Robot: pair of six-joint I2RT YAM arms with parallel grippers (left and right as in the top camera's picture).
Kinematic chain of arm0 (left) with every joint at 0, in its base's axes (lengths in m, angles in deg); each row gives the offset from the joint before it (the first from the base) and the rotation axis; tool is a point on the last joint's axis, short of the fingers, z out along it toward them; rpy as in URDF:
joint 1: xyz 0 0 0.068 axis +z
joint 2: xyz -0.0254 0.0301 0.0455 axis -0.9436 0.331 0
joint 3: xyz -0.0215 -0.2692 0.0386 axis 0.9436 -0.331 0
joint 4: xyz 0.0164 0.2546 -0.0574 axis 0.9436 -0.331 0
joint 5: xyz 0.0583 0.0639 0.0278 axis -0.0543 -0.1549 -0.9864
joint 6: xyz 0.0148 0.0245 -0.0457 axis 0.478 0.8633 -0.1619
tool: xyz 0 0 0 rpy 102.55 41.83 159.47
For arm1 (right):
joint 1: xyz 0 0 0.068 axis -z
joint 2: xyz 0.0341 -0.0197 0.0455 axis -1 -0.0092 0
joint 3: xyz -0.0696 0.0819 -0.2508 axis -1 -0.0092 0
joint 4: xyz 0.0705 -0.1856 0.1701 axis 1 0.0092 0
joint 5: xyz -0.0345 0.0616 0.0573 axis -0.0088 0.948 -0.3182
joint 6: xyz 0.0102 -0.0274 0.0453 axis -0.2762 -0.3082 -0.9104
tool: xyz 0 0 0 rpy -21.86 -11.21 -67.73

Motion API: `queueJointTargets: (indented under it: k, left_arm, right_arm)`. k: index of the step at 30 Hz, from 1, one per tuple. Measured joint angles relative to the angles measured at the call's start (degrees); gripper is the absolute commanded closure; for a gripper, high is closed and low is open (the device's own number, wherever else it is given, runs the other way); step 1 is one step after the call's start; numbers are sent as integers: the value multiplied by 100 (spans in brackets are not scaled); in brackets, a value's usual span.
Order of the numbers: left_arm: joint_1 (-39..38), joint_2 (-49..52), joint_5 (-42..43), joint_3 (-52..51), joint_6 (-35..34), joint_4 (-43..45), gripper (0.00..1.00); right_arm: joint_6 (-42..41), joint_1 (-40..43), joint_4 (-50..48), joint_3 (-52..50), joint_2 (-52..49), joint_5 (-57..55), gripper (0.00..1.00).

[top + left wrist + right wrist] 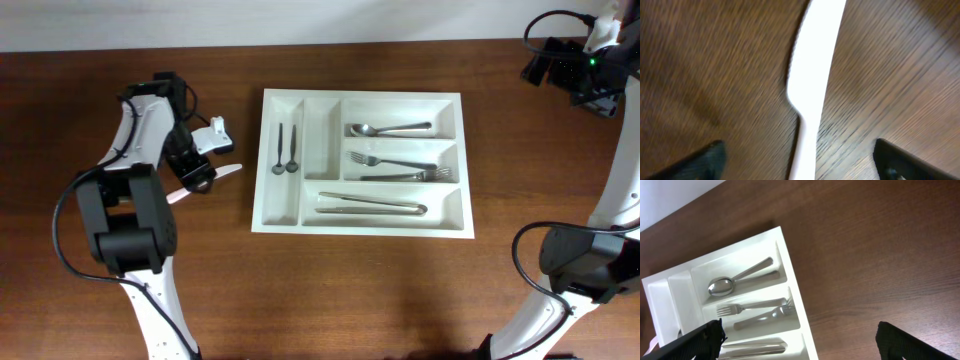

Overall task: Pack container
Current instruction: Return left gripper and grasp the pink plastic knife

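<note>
The container (360,226) is a large white cutlery tray in the middle of the table. It holds two small dark spoons (286,148), a metal spoon (388,129), forks (398,166) and knives (372,204). A white plastic knife (228,170) lies on the wood left of the tray. My left gripper (195,178) is low over it. In the left wrist view the knife (812,60) lies between the spread fingers (797,150), untouched. My right gripper (575,70) is raised at the far right, open and empty. Its view (797,330) looks down on the tray's right end (804,322).
The tray's second narrow compartment (320,140) shows nothing in it. Bare brown wood surrounds the tray. The light wall edge runs along the back of the table. The arm bases stand at the front left and front right.
</note>
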Motion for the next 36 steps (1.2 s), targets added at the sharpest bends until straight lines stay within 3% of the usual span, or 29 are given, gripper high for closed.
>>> queueJointTargets:
  k: [15,17,21,24,26,36]
  left_arm:
    - [-151,-118,-334,-601,70,704,0]
    - [-151,-136,-334,-634,74,734,11]
    - [-149,-142,-404,-649,66,761,57]
    - [-138,-142,-424,-660,109,758,76]
    - [-138,-142,-446,-667,105,761,98]
    - [-188,-142,-743,-673,-35,752,98]
  right_arm:
    - [-2,0,0,0,-44,0,1]
    - [0,0,0,0,-44,0,1]
    - [0,0,0,0,-44,-2,1]
    - [4,0,0,0,-44,0,1]
    - [0,0,0,0,-44,0,1]
    - [2,0,0,0,-44,-2,1]
